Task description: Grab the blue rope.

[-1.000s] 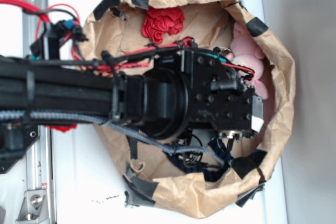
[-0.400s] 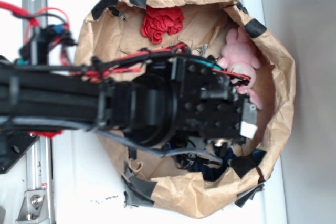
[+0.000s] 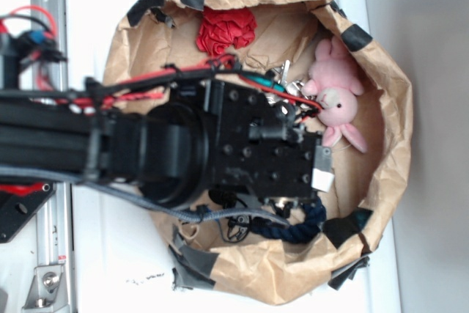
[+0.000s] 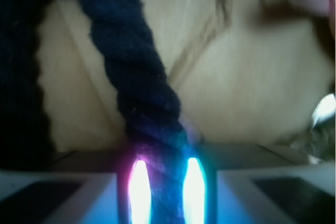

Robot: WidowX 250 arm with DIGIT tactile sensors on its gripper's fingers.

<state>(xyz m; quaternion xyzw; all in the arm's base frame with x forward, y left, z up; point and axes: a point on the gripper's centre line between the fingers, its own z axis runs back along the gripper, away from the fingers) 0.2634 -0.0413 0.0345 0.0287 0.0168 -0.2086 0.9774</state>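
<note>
While your tool (image 4: 167, 182) sits closed on the blue rope (image 4: 139, 87), which curls well away from the pink bunny (image 3: 338, 100) in the paper bag (image 3: 392, 108), watch for slippage: twisted strands may slide out, or snag the bag wall.

- The thick navy twisted rope (image 3: 297, 231) runs under the black robot arm (image 3: 183, 144), so its middle is hidden.
- In the wrist view, the rope's (image 4: 136, 82) upper end leaves the frame, blurred.
- The gripper's fingertips are hidden in the exterior view.
</note>
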